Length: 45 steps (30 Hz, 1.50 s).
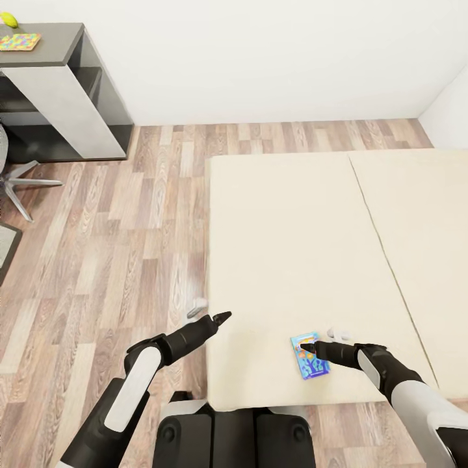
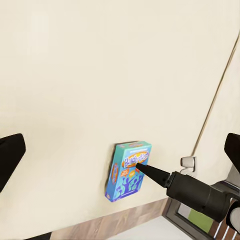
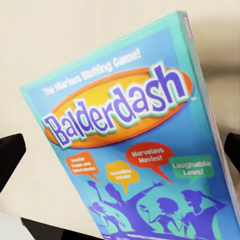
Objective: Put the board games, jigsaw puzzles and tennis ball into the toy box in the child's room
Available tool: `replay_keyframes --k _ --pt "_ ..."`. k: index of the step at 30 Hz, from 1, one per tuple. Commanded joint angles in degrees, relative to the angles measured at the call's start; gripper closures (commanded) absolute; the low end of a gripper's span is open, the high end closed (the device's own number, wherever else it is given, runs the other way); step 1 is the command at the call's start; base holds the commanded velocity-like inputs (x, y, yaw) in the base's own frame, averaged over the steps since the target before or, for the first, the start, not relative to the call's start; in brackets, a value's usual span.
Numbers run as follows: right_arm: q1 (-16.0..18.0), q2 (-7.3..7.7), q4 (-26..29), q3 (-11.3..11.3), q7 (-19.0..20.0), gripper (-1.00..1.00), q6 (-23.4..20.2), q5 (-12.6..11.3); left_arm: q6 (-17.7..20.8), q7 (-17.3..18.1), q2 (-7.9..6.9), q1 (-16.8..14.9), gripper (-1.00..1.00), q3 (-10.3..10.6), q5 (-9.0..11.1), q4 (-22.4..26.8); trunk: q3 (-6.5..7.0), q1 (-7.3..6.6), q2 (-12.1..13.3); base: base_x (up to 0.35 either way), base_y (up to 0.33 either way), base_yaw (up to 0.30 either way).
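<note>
Both grippers hang low over the near edge of the bed. Right gripper, black and pointed, sits over the small blue board game box, its fingers spread to either side of the box and not pinching it; its own camera shows dark fingertips at both edges of the picture with the box lid between them. Left gripper hovers by the mattress's left edge, well apart from the box, and its jaws also stand wide open, one finger dark at the side of its camera's picture.

Largest of all is the wide beige mattress of the low bed, split by a seam, on a wood-plank floor. From the head camera the box lies flat near the mattress's front edge. The left wrist camera shows the right gripper's tip over the box. The right wrist camera makes the lettering most readable: "Balderdash" in an orange oval.

Far back on the left stands the dark grey wing of the table, carrying a thin many-coloured jigsaw puzzle square and a yellow-green tennis ball.
</note>
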State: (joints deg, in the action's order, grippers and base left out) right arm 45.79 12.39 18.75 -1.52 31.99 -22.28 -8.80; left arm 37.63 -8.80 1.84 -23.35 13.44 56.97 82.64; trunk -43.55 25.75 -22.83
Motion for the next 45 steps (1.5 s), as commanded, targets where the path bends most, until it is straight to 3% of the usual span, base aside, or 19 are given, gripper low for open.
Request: replay_keyframes --k 1,45 --pt "0.01 0.00 0.06 -0.15 0.07 -1.00 -0.58 -0.52 0.17 -0.52 0.01 -0.02 -1.00 0.01 0.60 0.06 -0.06 0.03 -0.09 0.000 0.173 0.000" --pt "0.01 0.00 0.06 -0.15 0.09 -1.00 -0.58 -0.60 0.17 -0.52 0.01 -0.02 -1.00 0.01 0.60 0.06 -0.06 0.03 -0.09 0.000 0.172 0.000"
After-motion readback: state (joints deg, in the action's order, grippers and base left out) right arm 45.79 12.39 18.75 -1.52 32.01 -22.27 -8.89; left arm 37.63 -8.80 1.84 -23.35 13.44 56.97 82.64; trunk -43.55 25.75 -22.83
